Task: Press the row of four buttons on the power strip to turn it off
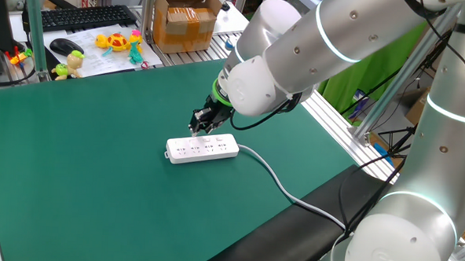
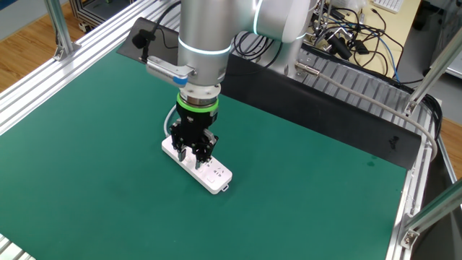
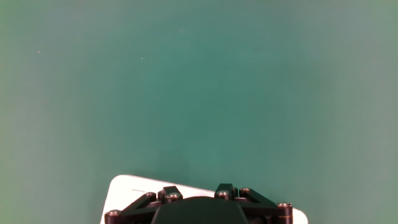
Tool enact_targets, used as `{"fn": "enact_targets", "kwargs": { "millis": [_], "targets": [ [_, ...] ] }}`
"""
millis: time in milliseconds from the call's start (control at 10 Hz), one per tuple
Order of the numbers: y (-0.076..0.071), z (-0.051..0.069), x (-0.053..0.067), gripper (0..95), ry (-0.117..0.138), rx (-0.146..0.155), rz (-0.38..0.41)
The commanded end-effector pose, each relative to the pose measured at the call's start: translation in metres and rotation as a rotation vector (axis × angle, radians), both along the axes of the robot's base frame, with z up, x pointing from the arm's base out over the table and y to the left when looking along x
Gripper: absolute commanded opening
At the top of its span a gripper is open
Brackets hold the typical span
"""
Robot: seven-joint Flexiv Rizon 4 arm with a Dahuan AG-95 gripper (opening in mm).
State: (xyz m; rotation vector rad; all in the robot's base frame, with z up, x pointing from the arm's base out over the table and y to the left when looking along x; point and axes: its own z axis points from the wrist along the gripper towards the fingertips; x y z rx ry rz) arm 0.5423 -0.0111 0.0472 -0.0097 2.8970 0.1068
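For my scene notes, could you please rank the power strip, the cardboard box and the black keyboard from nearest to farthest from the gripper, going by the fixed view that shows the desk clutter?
1. power strip: directly beneath the gripper, on the green mat.
2. cardboard box: beyond the mat, at the back.
3. black keyboard: back left corner, farthest away.

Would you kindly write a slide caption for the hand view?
Hand view: partly open tool over the middle of the white power strip on the green table.
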Motion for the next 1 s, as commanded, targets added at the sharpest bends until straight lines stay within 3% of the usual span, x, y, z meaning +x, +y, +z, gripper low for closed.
{"fn": "enact_targets", "kwargs": {
  "millis": [100,200,600,800,1000],
  "targets": [
    [0.0007,-0.0003,0.0005,38.0,0.006,0.010,0.000],
    [0.0007,-0.0003,0.0005,38.0,0.019,0.014,-0.001],
    [0.0007,-0.0003,0.0005,38.0,0.124,0.019,-0.031],
    [0.0007,-0.0003,0.0005,38.0,0.148,0.026,-0.036],
    [0.0007,-0.0003,0.0005,38.0,0.153,0.031,-0.034]
  ]
}}
